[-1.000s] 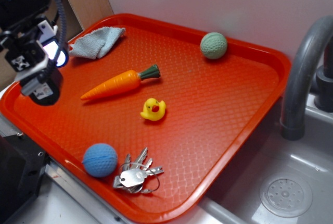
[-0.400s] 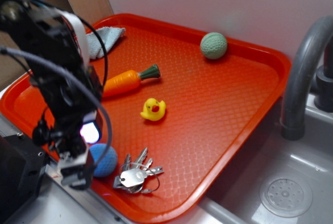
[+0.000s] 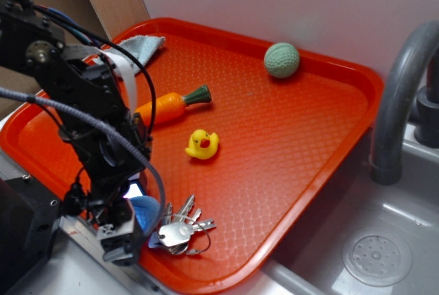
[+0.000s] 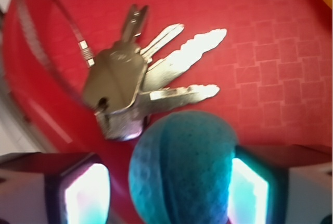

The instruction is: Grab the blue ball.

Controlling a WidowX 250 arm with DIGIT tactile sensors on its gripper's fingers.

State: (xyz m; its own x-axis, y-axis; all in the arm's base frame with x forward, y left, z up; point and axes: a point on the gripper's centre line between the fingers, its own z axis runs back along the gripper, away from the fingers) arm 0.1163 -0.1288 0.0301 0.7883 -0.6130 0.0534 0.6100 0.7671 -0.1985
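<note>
The blue ball [image 3: 146, 211] lies near the front edge of the red tray [image 3: 302, 151], mostly hidden behind my arm in the exterior view. In the wrist view the blue ball [image 4: 182, 169] sits between my two lit fingers. My gripper [image 3: 129, 218] is down over it, and in the wrist view the gripper [image 4: 166, 195] is open. The right pad [image 4: 251, 193] is at the ball's side. The left pad [image 4: 86, 197] stands apart from it with a strip of tray showing between.
A bunch of keys [image 3: 180, 230] lies just right of the ball, close ahead in the wrist view [image 4: 140, 78]. A yellow duck [image 3: 202, 144], a toy carrot [image 3: 171, 105], a pale green ball [image 3: 282, 60] and a grey cloth [image 3: 143, 44] are on the tray. A faucet [image 3: 401, 96] and sink stand at the right.
My arm has swung from the tray's back left to the front edge and come down over the blue ball, which now sits between the fingers.
</note>
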